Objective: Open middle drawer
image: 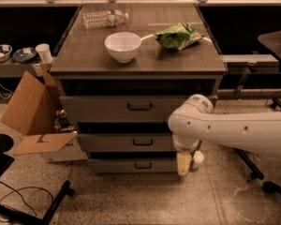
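Far left you've got a black chair base [18,191] on the floor, and an open cardboard box [30,109] leaning against the cabinet's left side. Paper cup [43,53] sits on the low shelf just behind the box.

Tabletop [84,62], left to right:
- clear water bottle [104,18] lying on its side at the back
- white bowl [123,46] near the middle
- green chip bag [178,35] just right of the bowl, not touching it

Three grey drawer fronts stacked below. The top drawer [103,109] has the taller front and the bigger handle. The middle drawer [112,143] is directly under it, with a low front and a small black bar handle [143,142] at centre. It looks pushed in. The bottom drawer [114,165] sits nearest the floor.

End effector [187,163] hangs pointing down at the right end of the bottom drawer's front, low to the floor. It's right of and below the middle drawer's handle and well apart from it. You can't tell from this view whether it's spread or pressed together, and it's holding nothing visible.

The white arm [234,130] comes in from the right edge. Its elbow joint covers the right end of the middle drawer's front.
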`<state>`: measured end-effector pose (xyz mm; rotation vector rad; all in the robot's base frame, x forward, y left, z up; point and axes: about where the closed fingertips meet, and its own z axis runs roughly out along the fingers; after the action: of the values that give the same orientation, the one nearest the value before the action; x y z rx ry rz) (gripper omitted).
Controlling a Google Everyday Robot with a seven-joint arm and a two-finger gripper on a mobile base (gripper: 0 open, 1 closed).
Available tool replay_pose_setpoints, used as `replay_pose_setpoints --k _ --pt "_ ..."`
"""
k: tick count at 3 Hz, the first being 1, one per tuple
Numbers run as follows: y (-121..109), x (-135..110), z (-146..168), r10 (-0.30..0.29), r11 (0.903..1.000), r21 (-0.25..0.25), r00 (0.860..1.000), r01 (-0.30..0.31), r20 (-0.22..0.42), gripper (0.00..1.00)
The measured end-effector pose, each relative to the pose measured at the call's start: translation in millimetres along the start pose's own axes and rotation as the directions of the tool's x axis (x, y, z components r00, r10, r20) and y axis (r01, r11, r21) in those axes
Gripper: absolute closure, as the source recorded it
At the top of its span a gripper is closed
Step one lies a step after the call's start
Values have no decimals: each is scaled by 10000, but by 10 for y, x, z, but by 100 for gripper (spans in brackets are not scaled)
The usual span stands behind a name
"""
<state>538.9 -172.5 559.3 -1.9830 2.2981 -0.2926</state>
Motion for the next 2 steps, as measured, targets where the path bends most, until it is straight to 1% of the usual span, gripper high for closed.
replay_pose_setpoints --k 1,2 --pt "-274 1 320 293 9990 330 9996 -292 -22 0" --pt "-439 -30 599 440 9987 270 9990 -441 19 0"
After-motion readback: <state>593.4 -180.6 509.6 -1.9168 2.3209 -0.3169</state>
